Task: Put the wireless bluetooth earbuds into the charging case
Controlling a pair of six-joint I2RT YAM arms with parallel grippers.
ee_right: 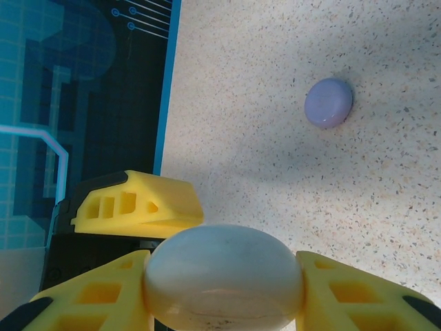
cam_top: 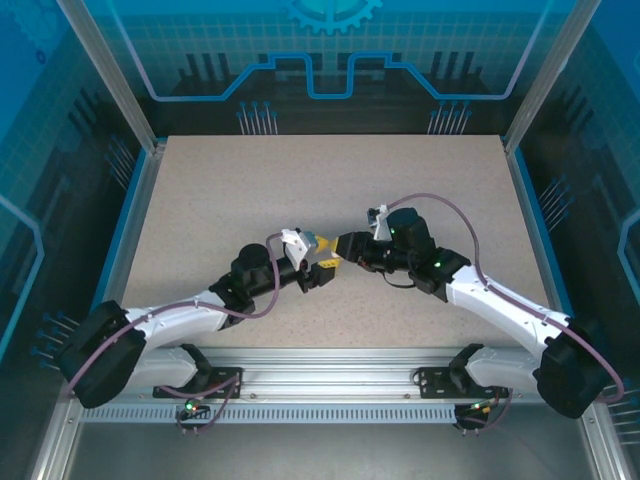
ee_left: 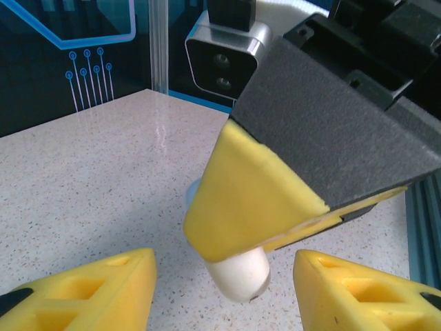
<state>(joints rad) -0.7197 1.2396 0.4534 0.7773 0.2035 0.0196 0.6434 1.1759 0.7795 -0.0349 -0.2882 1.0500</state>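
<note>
My right gripper [ee_right: 224,293] is shut on a white round charging case [ee_right: 224,265], pinched by its two sides between the yellow fingers. In the left wrist view that white case [ee_left: 238,272] pokes out under a yellow right finger [ee_left: 248,200], high over the table. My left gripper [ee_left: 224,267] stands open around it, its fingertips wide apart and clear of the case. In the top view the left gripper [cam_top: 322,270] and right gripper [cam_top: 346,246] meet tip to tip at the table's middle. The earbuds are out of view.
A pale purple disc-like case [ee_right: 329,103] lies shut on the speckled table [ee_right: 275,83]; its edge [ee_left: 191,192] peeks out behind the right finger. A blue rim [ee_right: 167,89] and dark wall border the table. One left finger [ee_right: 138,203] shows beside the right gripper.
</note>
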